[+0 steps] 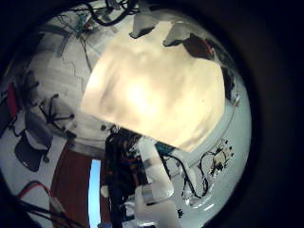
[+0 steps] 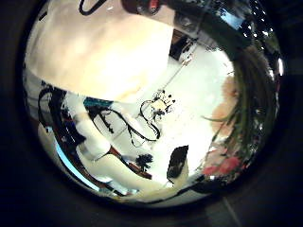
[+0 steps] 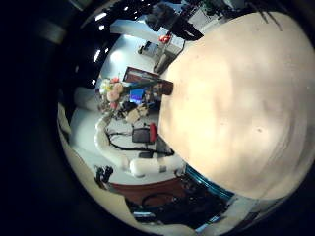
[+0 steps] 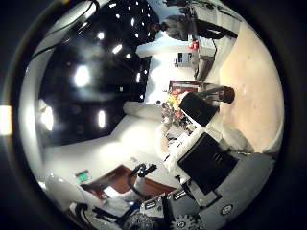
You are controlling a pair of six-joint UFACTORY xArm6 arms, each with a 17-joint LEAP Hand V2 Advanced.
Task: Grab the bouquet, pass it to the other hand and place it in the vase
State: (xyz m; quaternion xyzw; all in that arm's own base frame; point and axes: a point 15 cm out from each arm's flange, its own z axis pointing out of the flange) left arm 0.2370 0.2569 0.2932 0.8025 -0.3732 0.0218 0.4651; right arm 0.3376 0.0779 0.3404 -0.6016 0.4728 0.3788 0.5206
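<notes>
In the left thumb side palm view the stems [image 2: 239, 118] and flowers [image 2: 222, 165] lie close beside the palm. My left hand's fingers [image 1: 176, 33] show curled over the table [image 1: 157, 90]. My right hand is away from the bouquet.
A white arm [image 3: 128, 157] stands by the table edge, and it also shows in the left little finger side palm view [image 1: 157, 180]. Office chairs [image 1: 38, 142] stand on the floor beyond the table.
</notes>
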